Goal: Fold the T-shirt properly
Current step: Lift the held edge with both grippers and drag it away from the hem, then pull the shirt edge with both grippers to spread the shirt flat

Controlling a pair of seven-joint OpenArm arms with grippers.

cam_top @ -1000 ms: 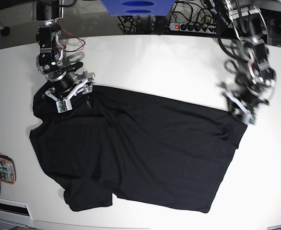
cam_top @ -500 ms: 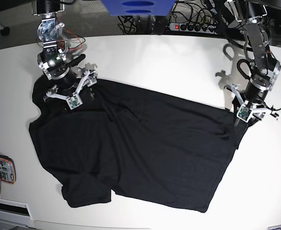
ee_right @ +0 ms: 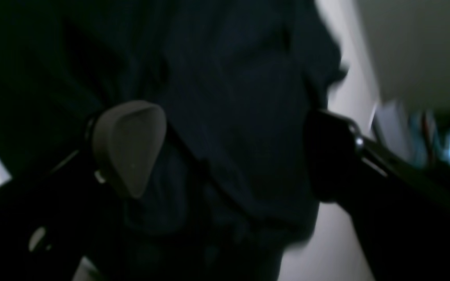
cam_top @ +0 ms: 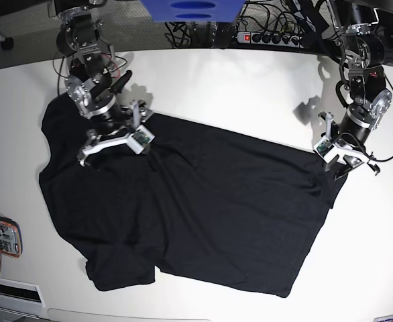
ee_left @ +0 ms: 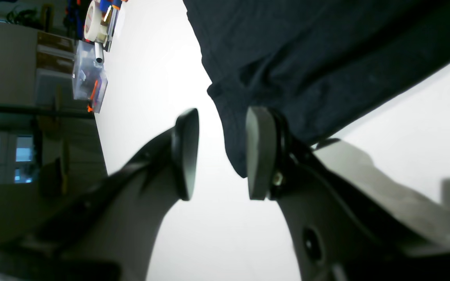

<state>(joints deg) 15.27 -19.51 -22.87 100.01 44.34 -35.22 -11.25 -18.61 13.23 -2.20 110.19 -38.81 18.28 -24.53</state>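
Black cloth fills the upper right of the left wrist view: the T-shirt [ee_left: 307, 58], lying on the white bench [ee_left: 150, 78]. The left gripper [ee_left: 221, 154] has its jaws partly apart, and a corner of the shirt's edge lies on the bench below them, with nothing between the pads. At the bench's far edge sit a clear plastic box [ee_left: 89, 82] and a roll of tape [ee_left: 96, 23].

The right wrist view is dark and blurred. The right gripper [ee_right: 233, 156] is spread wide, its pale pad [ee_right: 129, 144] on one side and a dark finger on the other, with shirt fabric [ee_right: 229, 97] spanning the gap; whether the pads touch it I cannot tell.

From the base view, the T-shirt [cam_top: 196, 208] lies spread across the middle of the bench [cam_top: 237, 87], one sleeve toward the near edge. The right gripper [cam_top: 113, 137] stands over the shirt's shoulder area, the left gripper [cam_top: 343, 153] at the opposite corner of the cloth. A power strip [cam_top: 267, 38] lies beyond the far edge.
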